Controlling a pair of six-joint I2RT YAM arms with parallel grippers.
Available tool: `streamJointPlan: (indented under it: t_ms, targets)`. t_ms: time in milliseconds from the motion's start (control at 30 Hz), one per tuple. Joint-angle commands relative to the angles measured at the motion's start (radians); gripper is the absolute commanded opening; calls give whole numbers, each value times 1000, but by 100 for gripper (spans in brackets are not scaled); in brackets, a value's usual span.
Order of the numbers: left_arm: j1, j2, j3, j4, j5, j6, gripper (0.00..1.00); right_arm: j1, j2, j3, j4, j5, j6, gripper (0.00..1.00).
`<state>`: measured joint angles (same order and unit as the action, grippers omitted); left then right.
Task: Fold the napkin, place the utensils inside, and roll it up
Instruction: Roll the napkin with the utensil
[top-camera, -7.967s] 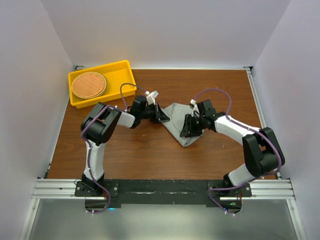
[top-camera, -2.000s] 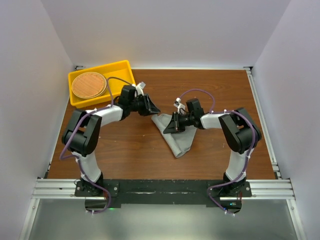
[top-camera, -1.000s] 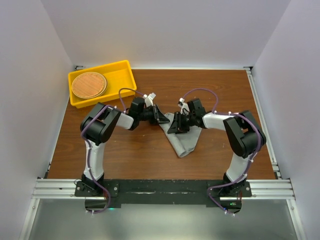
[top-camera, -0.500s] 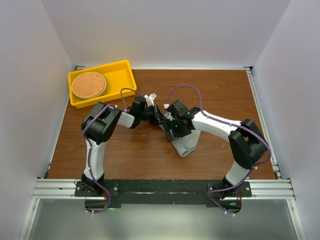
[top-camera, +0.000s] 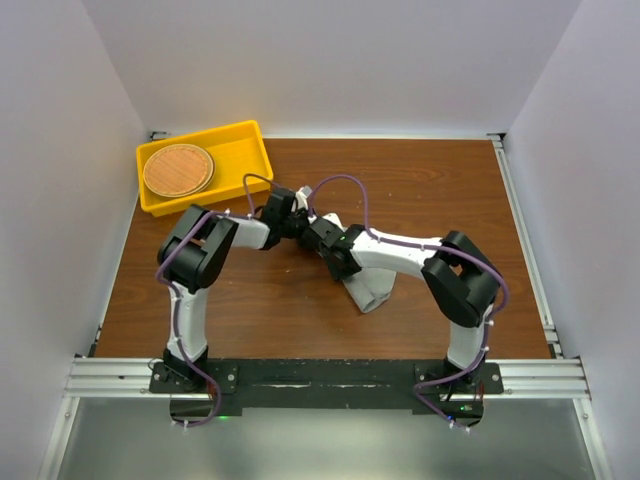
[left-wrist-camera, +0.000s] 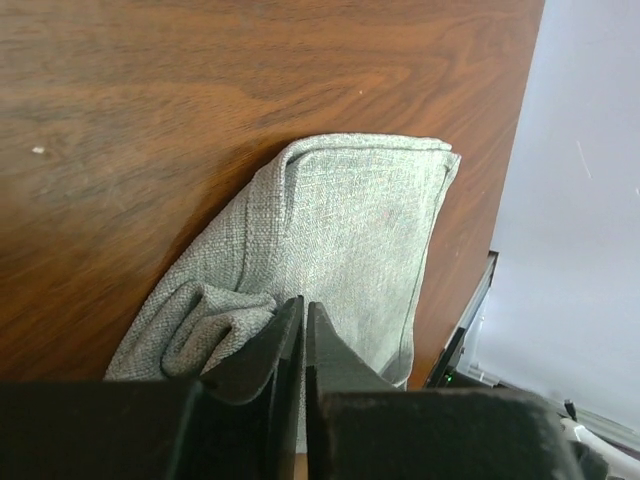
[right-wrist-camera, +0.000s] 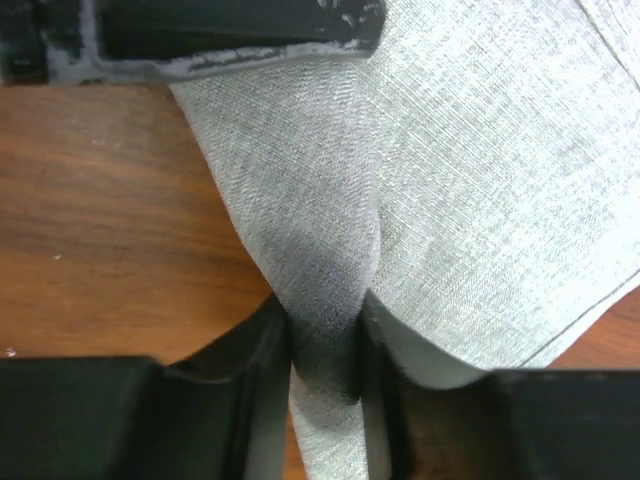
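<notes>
The grey napkin (top-camera: 372, 290) lies crumpled on the wooden table, mostly hidden under my right arm in the top view. My right gripper (top-camera: 325, 240) is shut on a raised ridge of the napkin (right-wrist-camera: 500, 150), and the cloth fills the gap between its fingers (right-wrist-camera: 325, 320). My left gripper (top-camera: 302, 226) sits right beside it at the napkin's left end. Its jaws (left-wrist-camera: 303, 305) are shut to a thin slit, tips in the napkin (left-wrist-camera: 360, 220) next to a bunched fold. Both left fingers show on the cloth. The utensils are out of view.
A yellow tray (top-camera: 250, 140) stands at the back left with a round brown woven disc (top-camera: 178, 170) in it. White walls close the table on three sides. The black rail with both arm bases (top-camera: 320, 378) runs along the near edge.
My right gripper has swept left across the napkin to the left gripper and closed on a ridge of cloth. The left gripper has shifted slightly back and left.
</notes>
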<state>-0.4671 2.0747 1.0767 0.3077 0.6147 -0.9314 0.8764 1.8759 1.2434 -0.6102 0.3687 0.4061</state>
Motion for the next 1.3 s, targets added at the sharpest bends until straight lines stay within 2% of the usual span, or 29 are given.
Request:
streamJointPlan:
  t_ms: [0, 33, 67, 133, 167, 267, 300, 367, 500, 567, 633, 667, 800, 967, 1033, 1133, 1167, 1200, 1267]
  targets:
    - [13, -80, 22, -139, -73, 61, 20, -11, -89, -88, 91, 15, 5, 21]
    - [16, -97, 26, -157, -82, 71, 25, -20, -115, -119, 168, -25, -9, 18]
    - [30, -117, 31, -168, -85, 80, 29, -30, -176, -189, 209, -137, -24, 11]
    - [48, -175, 38, -182, -90, 104, 36, -77, -231, -302, 336, -264, -49, 6]
    - [67, -194, 38, -186, -92, 111, 38, -105, -283, -336, 377, -400, -52, 0]
    - [88, -263, 43, -194, -83, 137, 41, -236, -330, -455, 507, -601, -44, 0]
    - [88, -281, 46, -200, -79, 153, 42, -266, -324, -473, 530, -742, -40, 0]
    - [84, -294, 34, -191, -43, 142, 42, -335, -308, -507, 582, -851, -27, 0]
    - [48, -292, -43, -7, 36, 63, 41, -416, -232, -567, 723, -1098, 55, 0]
    - [12, -275, -69, 54, 57, 24, 40, -453, -204, -585, 757, -1117, 63, 0]
    - [-24, -239, -90, 178, 74, -21, 35, -467, -170, -587, 745, -1134, 53, 0]
    - [-33, -202, -103, 212, 80, -56, 29, -470, -159, -585, 739, -1136, 50, 0]
    - [-56, -121, -141, 414, 85, -112, 19, -478, -120, -573, 678, -1082, 34, 0]
    - [-53, -12, -169, 522, 77, -107, 10, -476, -87, -546, 615, -993, 16, 0]
    - [-54, 10, -179, 561, 56, -98, 8, -476, -87, -512, 534, -937, -3, 0]
    - [-54, 45, -187, 576, 34, -87, 6, -470, -109, -449, 394, -842, -41, 13]
    - [-54, 53, -190, 570, 28, -72, 5, -461, -129, -425, 347, -788, -65, 24]
    - [-53, 56, -189, 538, 13, -61, 4, -436, -141, -371, 243, -748, -73, 28]
    - [-54, 56, -193, 512, 0, -46, 4, -400, -176, -320, 155, -688, -84, 39]
